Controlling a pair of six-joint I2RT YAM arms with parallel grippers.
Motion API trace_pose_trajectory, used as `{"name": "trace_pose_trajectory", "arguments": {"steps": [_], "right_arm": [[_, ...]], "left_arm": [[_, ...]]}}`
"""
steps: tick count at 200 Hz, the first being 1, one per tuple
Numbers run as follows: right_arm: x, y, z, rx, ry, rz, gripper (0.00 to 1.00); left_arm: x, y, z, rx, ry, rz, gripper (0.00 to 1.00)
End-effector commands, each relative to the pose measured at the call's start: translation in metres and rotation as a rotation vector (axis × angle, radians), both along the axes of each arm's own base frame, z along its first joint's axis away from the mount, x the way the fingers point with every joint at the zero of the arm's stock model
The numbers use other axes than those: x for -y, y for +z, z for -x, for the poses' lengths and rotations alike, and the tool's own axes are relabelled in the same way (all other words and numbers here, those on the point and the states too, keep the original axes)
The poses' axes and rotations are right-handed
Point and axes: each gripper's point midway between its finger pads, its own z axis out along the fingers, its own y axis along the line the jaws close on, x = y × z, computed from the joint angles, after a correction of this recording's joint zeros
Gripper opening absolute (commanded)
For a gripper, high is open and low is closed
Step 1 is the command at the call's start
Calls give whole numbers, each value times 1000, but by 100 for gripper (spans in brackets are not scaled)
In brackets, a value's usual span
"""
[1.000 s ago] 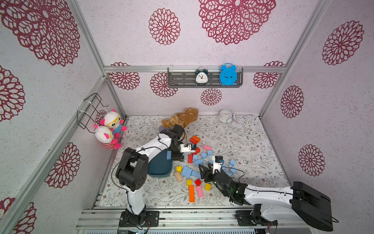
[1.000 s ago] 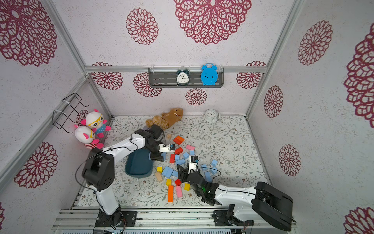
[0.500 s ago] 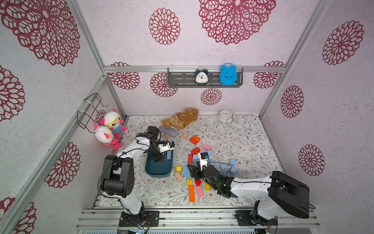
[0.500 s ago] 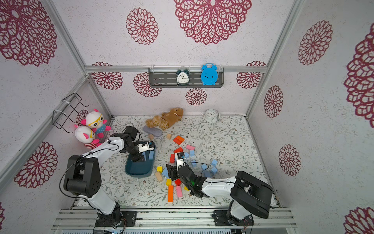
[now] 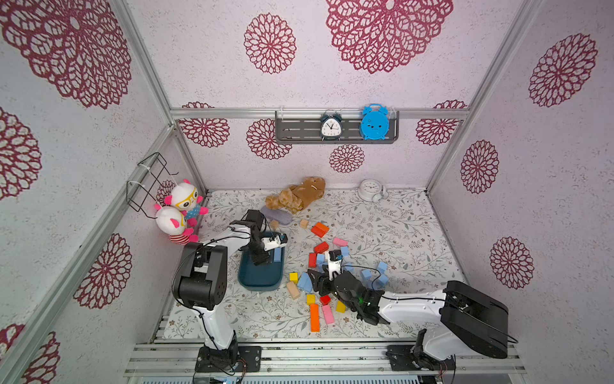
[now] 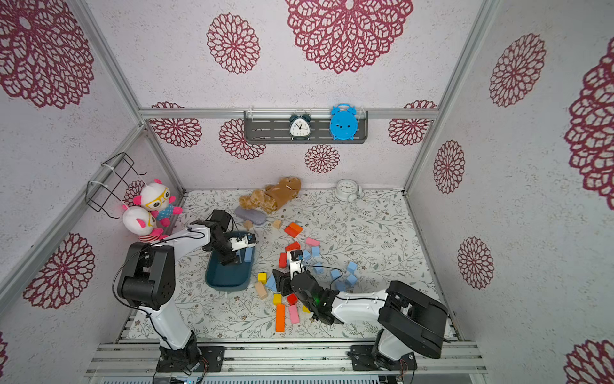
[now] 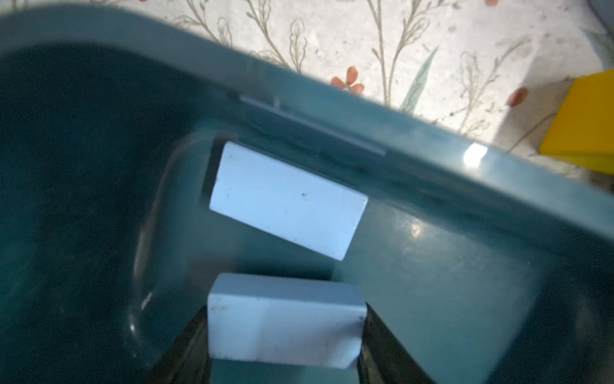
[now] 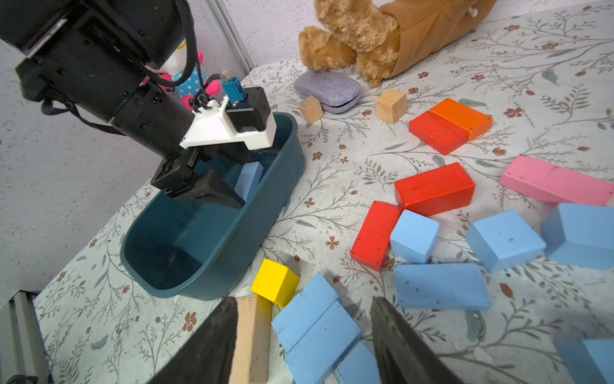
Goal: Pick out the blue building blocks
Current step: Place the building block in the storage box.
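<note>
My left gripper hangs inside the dark teal tray, shut on a light blue brick. A second blue brick lies on the tray floor just beyond it. In both top views the left gripper is over the tray. My right gripper is open and raised near two blue bricks lying side by side beside a yellow cube. Its fingers are well above them without touching. More blue building blocks lie scattered to the right.
Red bricks, an orange brick, a pink brick and tan blocks lie among the blue ones. A tan brick lies under my right gripper's finger. A teddy bear, a grey case and a white clock sit at the back.
My left gripper has carried the blue brick from the block pile leftward into the tray. My right gripper has shifted left, from the scattered blue blocks to the pair beside the yellow cube.
</note>
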Motion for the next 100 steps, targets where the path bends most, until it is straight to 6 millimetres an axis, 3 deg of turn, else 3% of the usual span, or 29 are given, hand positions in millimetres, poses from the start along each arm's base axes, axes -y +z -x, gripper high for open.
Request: {"name": "trace_pose_trajectory", "arguments": {"steps": [1,30,70,100], "right_arm": [[-8,17,-8,23,-7,-46,66],[-10,17,-8,21,-4,-44,67],[-10,17,-8,19,-3,-46,66],[-10,17,-7,20,-1,-49,67]], "left_arm": [[-3,1,-13,84,-244,-70,51],[0,4,-19,111,-281,-64,52],[2,11,-25,155,-292,-71,76],[4,27,-25,190,-288,-55,81]]}}
